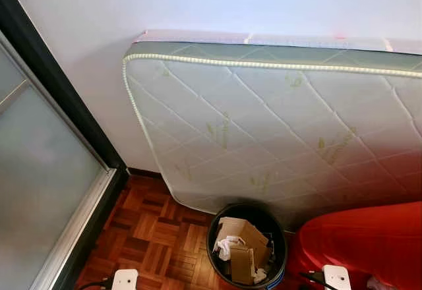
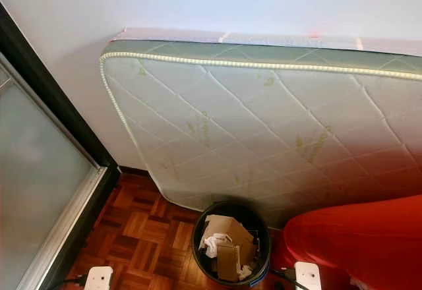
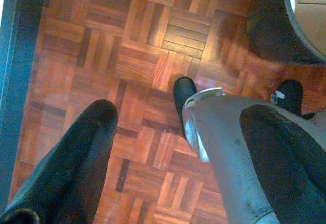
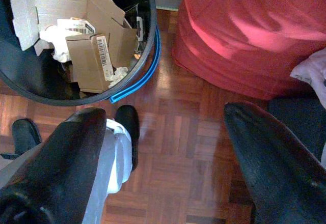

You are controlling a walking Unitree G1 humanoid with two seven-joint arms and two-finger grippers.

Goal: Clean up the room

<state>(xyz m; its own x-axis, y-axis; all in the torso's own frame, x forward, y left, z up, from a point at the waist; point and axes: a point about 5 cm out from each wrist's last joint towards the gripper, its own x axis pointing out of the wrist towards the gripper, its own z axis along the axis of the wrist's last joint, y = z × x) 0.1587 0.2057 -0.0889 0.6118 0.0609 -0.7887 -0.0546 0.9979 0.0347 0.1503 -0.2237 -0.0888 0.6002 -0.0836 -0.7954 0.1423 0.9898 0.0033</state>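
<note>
Both jaws spread wide, empty, above parquet floor [image 3: 142,56]. Bin [image 4: 30,79] just ahead of right jaws [image 4: 168,147], already cardboard-filled. Between pickups, apparently; next: find more litter.

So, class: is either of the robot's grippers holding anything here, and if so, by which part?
Nothing is held. The left gripper and right gripper both hang open over the reddish wooden parquet floor, jaws apart and empty.

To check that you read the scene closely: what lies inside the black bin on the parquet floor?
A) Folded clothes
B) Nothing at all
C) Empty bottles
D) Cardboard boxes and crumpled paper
D: the black bin holds brown cardboard boxes, one with a barcode label, and bits of crumpled white paper.
</note>
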